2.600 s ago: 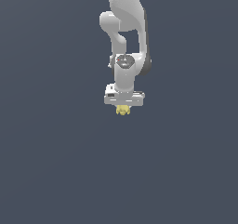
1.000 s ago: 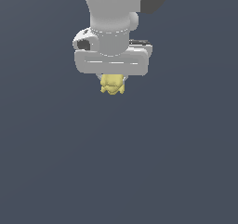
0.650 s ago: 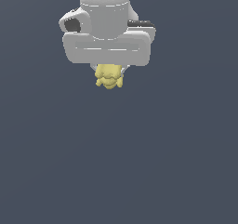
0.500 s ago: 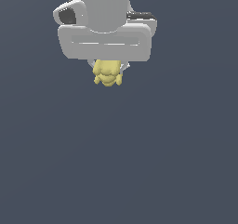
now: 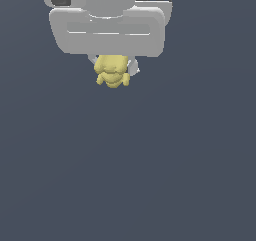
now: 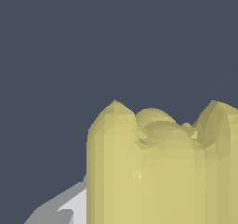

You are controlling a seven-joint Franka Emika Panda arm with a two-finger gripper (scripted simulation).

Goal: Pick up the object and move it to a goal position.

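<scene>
Filling about a third of the wrist view, at the lower right, the object (image 6: 162, 167) is a lumpy pale-yellow thing w/ rounded bulges, matte, sitting right up against the camera; a pale grey bit of finger (image 6: 69, 204) shows beside its base. Nothing else in that view but flat dark grey background.

Farther off, in the exterior view, the gripper (image 5: 113, 69) hangs under the wide white gripper bar (image 5: 107, 32), w/ the object (image 5: 112, 71) tucked just below the bar, about mid-width and much narrower than it. Fingers are mostly hidden behind the lump; a small white tip (image 5: 133, 67) pokes out on the exterior view's right. Jaws look narrow and closed onto the object, which hangs clear of any surface, so it's carried, not resting. No goal marker visible, so can't say how much of the move is left.

Handling, as a guess: prob light, given size vs. the hand, and stiff, since the bulges show no squash where it's pinched. Matte finish suggests decent friction, but the rounded lumps give uneven contact, so it could twist or slip if jolted. Best hold is across the narrower upper body, between the bulges, approx where the grip looks to be now. Keep the squeeze steady and the motion smooth.
</scene>
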